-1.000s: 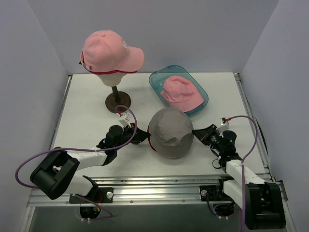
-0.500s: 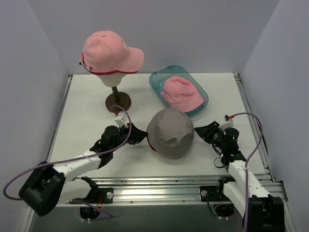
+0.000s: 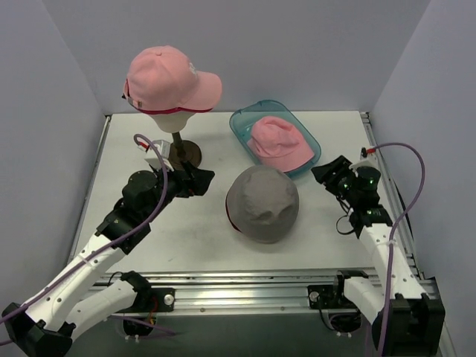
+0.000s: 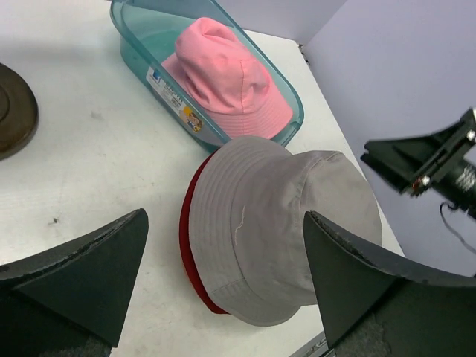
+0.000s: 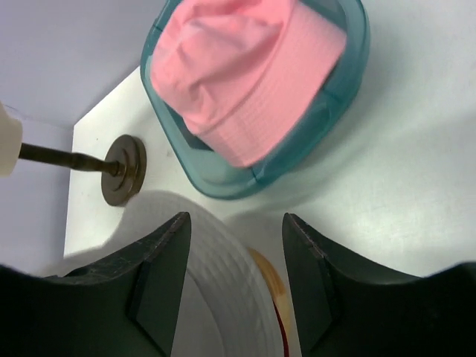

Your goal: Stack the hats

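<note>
A grey hat with a dark red rim (image 3: 262, 202) lies crown up in the middle of the table, also seen in the left wrist view (image 4: 275, 223) and the right wrist view (image 5: 223, 297). A pale pink bucket hat (image 3: 277, 141) sits in the teal tray. A pale pink peaked cap (image 3: 167, 78) sits on the head form, with a magenta edge (image 3: 134, 100) showing beneath it. My left gripper (image 3: 201, 180) hangs open to the left of the grey hat, holding nothing. My right gripper (image 3: 332, 175) is open to its right, apart from it.
The clear teal tray (image 3: 309, 160) stands at the back right. The cream head form (image 3: 175, 119) rises on a rod from a round brown base (image 3: 182, 155) at the back left. Grey walls close three sides, and a metal rail (image 3: 245, 282) runs along the front.
Both grippers were shut at the grey hat's sides and have opened. Both arms have lifted and drawn back, the left toward the stand, the right toward the right wall. The hat stays put.
</note>
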Robot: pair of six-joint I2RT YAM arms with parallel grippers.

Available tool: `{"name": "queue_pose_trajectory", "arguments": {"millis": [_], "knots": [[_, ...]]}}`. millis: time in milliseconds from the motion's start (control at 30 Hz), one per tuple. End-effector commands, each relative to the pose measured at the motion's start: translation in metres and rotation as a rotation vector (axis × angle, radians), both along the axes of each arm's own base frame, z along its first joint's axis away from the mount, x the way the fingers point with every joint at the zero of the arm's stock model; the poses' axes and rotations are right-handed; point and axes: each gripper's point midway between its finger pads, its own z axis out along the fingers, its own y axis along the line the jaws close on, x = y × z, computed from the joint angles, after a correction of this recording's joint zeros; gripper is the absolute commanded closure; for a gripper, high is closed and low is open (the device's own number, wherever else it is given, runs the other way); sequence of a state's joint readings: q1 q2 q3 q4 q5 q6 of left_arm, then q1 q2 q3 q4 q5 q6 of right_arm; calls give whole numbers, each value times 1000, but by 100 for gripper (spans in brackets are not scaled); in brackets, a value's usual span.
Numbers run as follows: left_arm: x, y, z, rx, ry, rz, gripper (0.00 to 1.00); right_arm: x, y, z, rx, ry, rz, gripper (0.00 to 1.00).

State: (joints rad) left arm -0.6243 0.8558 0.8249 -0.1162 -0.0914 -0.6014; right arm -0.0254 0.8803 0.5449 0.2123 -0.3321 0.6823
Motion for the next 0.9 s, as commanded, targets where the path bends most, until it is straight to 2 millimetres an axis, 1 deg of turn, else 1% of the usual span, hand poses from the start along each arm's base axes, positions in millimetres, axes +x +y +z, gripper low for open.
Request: {"name": "queue_pose_trajectory", "arguments": {"millis": [0,33,67,100,133,167,200,233,267,300,333,367,433,467,500,567,600,633,667,700,733,767,800,833,867], "knots": [[-3,2,12,104,-17,-41,6,54,-5,53,-86,-111,10,51],[-3,1,17,115,-36,-54,6,64,-3,56,-107,-112,28,51],[-3,0,16,123,-37,-60,6,75,-3,62,-155,-140,48,56],[-3,1,15,129,-37,-56,6,89,-3,53,-177,-124,58,57],[-4,2,9,133,-27,-55,6,99,9,67,-194,-165,93,57],[-4,2,7,123,-27,-50,6,113,10,59,-227,-159,103,55],[-6,1,3,111,-23,-59,6,121,11,60,-237,-163,109,53],[-10,0,2,91,-31,-67,6,133,14,73,-246,-194,118,51],[-11,1,-8,94,-27,-68,6,142,16,73,-250,-193,129,48],[-12,2,-12,94,-27,-64,6,154,18,57,-263,-164,150,48],[-12,7,-11,95,-41,-43,6,162,18,55,-270,-164,160,47],[-13,9,-18,98,-41,-34,6,176,25,52,-279,-172,182,47],[-17,13,-18,83,-70,-27,6,189,31,47,-333,-184,233,47],[-17,12,-32,79,-76,-31,6,200,38,41,-357,-169,269,46],[-18,13,-37,78,-80,-28,6,203,44,39,-377,-177,305,46],[-17,22,-45,102,-90,10,6,214,53,25,-420,-186,361,44],[-17,24,-48,115,-92,16,6,217,58,23,-421,-199,384,44],[-17,26,-48,126,-99,22,6,217,66,20,-416,-216,436,43],[-18,26,-49,127,-102,22,6,222,71,4,-412,-199,467,43],[-20,24,-48,126,-109,10,6,226,78,8,-417,-216,491,42],[-21,24,-46,124,-117,9,6,228,82,2,-432,-218,520,42],[-21,25,-47,126,-117,18,6,230,84,-14,-432,-185,540,41],[-22,26,-46,127,-121,21,6,235,90,-13,-437,-194,555,41],[-22,28,-47,132,-122,29,6,235,94,-18,-429,-189,576,41],[-20,31,-48,136,-119,44,6,237,99,-30,-422,-179,599,41]]}}
